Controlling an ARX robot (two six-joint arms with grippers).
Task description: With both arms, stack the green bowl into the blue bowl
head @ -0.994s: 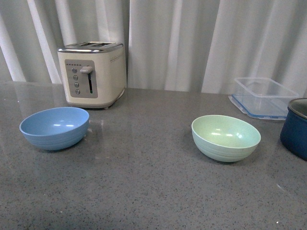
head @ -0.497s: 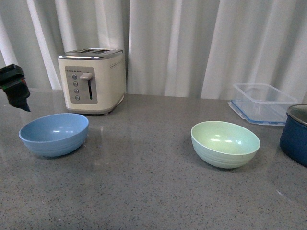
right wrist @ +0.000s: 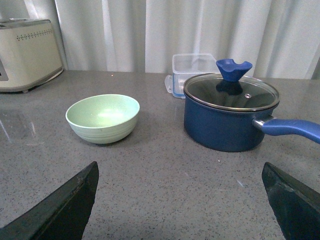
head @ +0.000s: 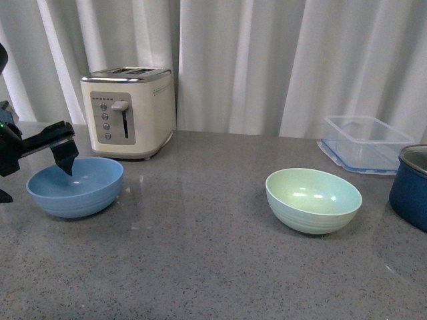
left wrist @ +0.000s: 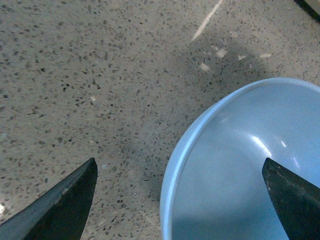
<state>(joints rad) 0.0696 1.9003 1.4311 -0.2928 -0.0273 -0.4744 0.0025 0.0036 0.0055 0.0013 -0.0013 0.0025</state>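
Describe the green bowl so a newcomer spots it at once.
On the grey counter, look right, away from the toaster. The green bowl stands alone, nearer than the clear box and left of the dark pot. It is the only pale mint dish; the blue bowl is far left.

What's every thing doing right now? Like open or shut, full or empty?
Light sky-blue round matte bowl: upright, empty.
Pale mint-green round matte bowl: upright, empty, on its own.
Cream two-slot toaster: lever up.
Clear plastic rectangular container: looks empty.
Dark navy metal pot: glass lid on.
Left gripper: fingers open, either side of the blue bowl's rim.
Right gripper: fingers open, holding nothing.
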